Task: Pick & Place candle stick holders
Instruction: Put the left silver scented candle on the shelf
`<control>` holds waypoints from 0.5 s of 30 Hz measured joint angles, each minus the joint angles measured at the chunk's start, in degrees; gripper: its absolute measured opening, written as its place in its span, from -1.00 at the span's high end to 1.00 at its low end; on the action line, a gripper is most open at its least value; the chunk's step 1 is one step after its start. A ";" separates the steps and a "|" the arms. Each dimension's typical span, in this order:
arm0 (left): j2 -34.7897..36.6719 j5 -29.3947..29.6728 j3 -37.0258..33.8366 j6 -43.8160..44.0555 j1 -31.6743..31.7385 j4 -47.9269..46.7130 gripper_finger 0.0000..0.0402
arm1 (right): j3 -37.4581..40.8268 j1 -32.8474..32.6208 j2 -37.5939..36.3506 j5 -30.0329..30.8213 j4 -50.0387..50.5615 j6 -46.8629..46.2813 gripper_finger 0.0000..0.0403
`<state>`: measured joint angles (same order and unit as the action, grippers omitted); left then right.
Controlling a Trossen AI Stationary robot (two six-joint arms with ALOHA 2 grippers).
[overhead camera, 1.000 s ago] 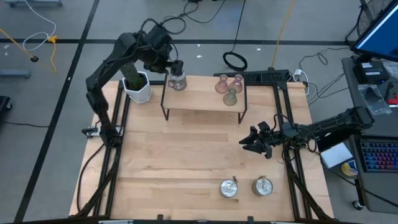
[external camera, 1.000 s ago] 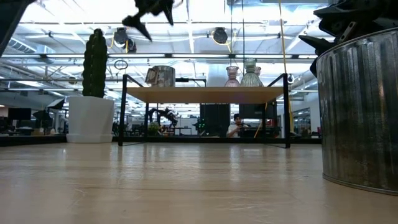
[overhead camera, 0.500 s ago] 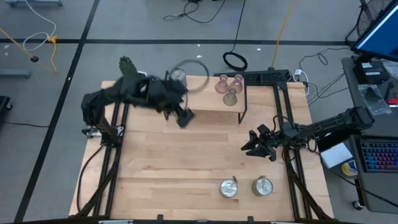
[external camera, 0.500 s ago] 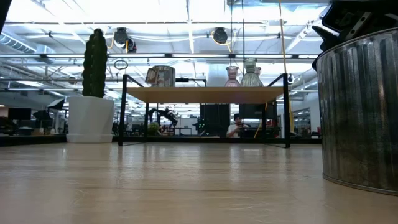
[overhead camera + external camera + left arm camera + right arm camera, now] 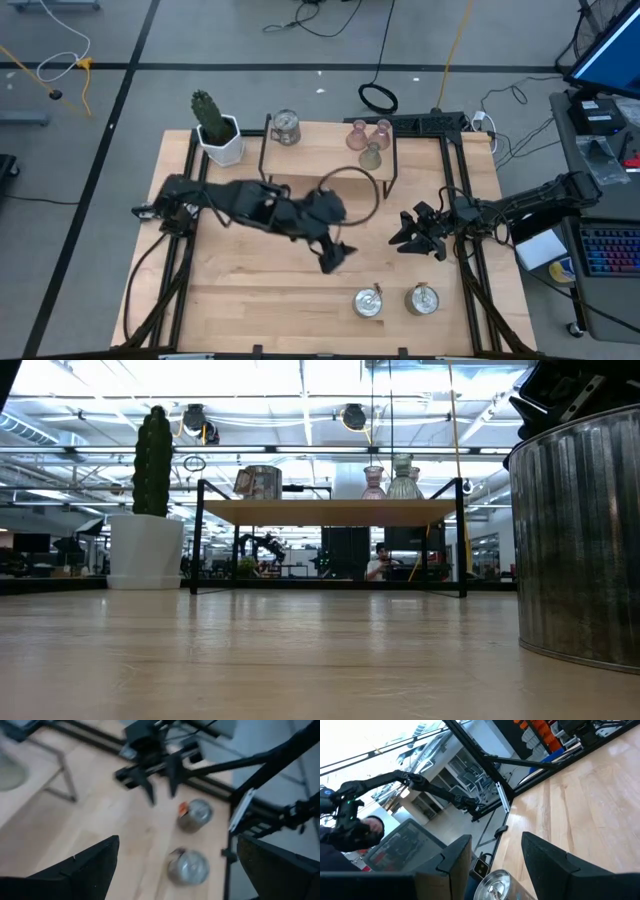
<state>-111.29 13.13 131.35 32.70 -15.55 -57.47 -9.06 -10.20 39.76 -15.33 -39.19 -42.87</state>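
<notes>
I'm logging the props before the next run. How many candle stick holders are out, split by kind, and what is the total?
Silver metal holders: 3, one on the small shelf and two near the table's front edge
Pinkish glass holders: 2
Olive-green glass holder: 1
Total: 6

Table [image 5: 250, 290]: pale glossy wood planks. Near-right silver holders [image 5: 368, 302]: shiny ribbed metal. Far shelf holders [image 5: 372, 152]: translucent glass, pinkish and olive. Cactus pot [image 5: 224, 146]: smooth white.

Open board [image 5: 250, 270] mid-table; silver holders [image 5: 369, 302] near front edge; shelf [image 5: 330, 160] blocks rear
</notes>
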 joint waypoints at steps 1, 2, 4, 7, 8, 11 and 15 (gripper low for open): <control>-0.78 -0.02 0.00 0.11 -0.27 2.00 -0.98 | 0.00 0.00 0.01 -0.02 0.01 0.00 0.17; -1.53 -0.03 0.00 0.46 -0.55 3.68 -0.98 | 0.00 0.00 0.01 -0.02 0.01 0.00 0.17; -3.21 -0.04 0.00 0.71 -0.92 8.18 -0.98 | 0.00 0.00 0.01 -0.04 0.01 0.02 0.17; -5.19 -0.09 0.00 0.59 -0.94 12.98 -0.98 | 0.00 0.00 -0.01 -0.08 0.01 0.02 0.17; -5.74 -0.16 0.00 1.47 -0.74 13.73 -0.98 | 0.00 0.00 0.01 -0.09 0.04 0.02 0.17; -7.09 0.16 0.00 6.66 -0.13 11.61 -0.98 | 0.00 0.00 0.00 -0.09 0.07 0.02 0.17; -8.54 2.38 0.00 13.51 -0.21 6.02 -0.98 | 0.00 0.00 0.00 -0.09 0.48 0.02 0.17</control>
<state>-119.83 15.51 131.35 46.21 -15.76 -51.45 -9.06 -10.20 39.75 -15.42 -38.71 -42.85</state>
